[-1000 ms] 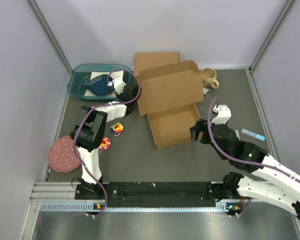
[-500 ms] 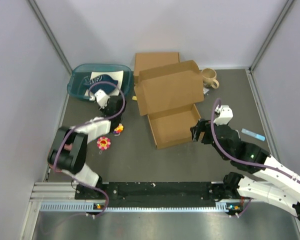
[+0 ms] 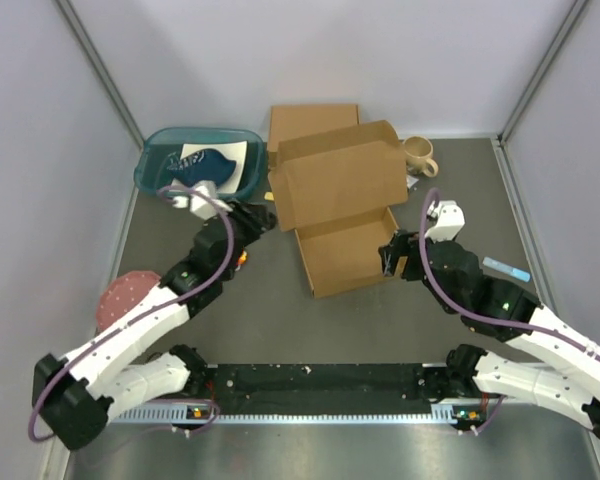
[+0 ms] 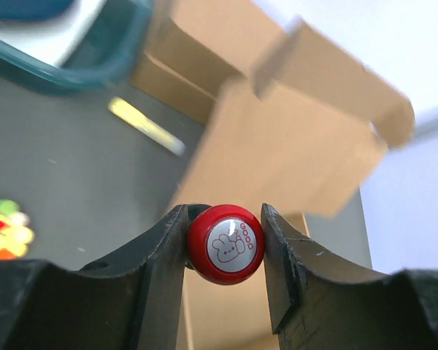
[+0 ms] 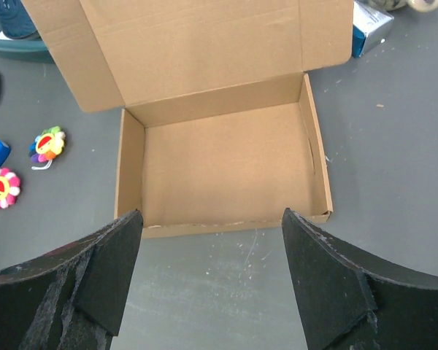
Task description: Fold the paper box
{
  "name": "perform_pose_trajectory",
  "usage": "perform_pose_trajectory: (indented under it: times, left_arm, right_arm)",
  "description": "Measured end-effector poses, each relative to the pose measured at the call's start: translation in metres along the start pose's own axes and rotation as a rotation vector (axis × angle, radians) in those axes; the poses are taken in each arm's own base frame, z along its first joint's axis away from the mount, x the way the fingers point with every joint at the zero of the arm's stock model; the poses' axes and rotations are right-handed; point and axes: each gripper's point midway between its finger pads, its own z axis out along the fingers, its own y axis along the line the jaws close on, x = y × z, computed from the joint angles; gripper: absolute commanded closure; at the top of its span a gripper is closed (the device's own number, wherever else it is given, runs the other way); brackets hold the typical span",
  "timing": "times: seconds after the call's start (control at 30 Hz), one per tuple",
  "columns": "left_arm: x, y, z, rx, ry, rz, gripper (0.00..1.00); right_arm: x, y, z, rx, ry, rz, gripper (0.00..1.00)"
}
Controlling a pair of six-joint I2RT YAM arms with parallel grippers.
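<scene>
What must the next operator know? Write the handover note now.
Left claw: shut on a red bunny button, close to the left side of the paper box and its raised lid.
Right claw: open, empty, facing the tray.
Done: tray walls stand; the tray is empty.
Left: likely fold the lid down and tuck its flaps.

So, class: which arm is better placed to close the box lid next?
Probably right: the right gripper is open, empty, facing the paper box; the left gripper holds a red badge.
</scene>
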Motion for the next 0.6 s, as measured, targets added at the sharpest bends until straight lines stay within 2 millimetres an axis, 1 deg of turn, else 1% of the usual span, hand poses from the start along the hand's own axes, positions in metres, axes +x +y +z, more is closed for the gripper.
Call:
perform_pose_trajectory:
  times: [0.03,0.13,0.23,0.27,0.33,0.43,0.53,0.6]
  left_arm:
    - [0.013,-0.016,-0.004,0.04,0.046,0.02,0.8]
    - [0.058,-0.056,-0.008,0.12,0.184,0.098,0.8]
    - [0.094,-0.083,-0.011,0.177,0.279,0.17,0.79]
    - [0.109,-0.091,-0.011,0.195,0.316,0.199,0.78]
    - [0.129,-0.099,-0.005,0.21,0.36,0.236,0.78]
    - [0.161,-0.103,0.013,0.205,0.422,0.294,0.76]
    - [0.2,-0.103,0.036,0.186,0.486,0.368,0.76]
    - [0.221,-0.099,0.05,0.163,0.521,0.426,0.74]
  right_arm:
    - [-0.003,0.0,-0.001,-0.001,-0.006,0.001,0.22]
    - [-0.009,0.001,-0.003,-0.001,-0.019,0.002,0.22]
    - [-0.014,0.0,-0.005,0.003,-0.03,0.007,0.22]
    - [-0.014,-0.001,-0.005,0.005,-0.032,0.009,0.22]
    - [-0.015,-0.002,-0.006,0.009,-0.037,0.013,0.22]
    - [-0.015,-0.003,-0.007,0.014,-0.039,0.015,0.22]
    - [-0.013,-0.004,-0.006,0.019,-0.03,0.018,0.22]
    - [-0.011,-0.006,-0.007,0.024,-0.021,0.017,0.22]
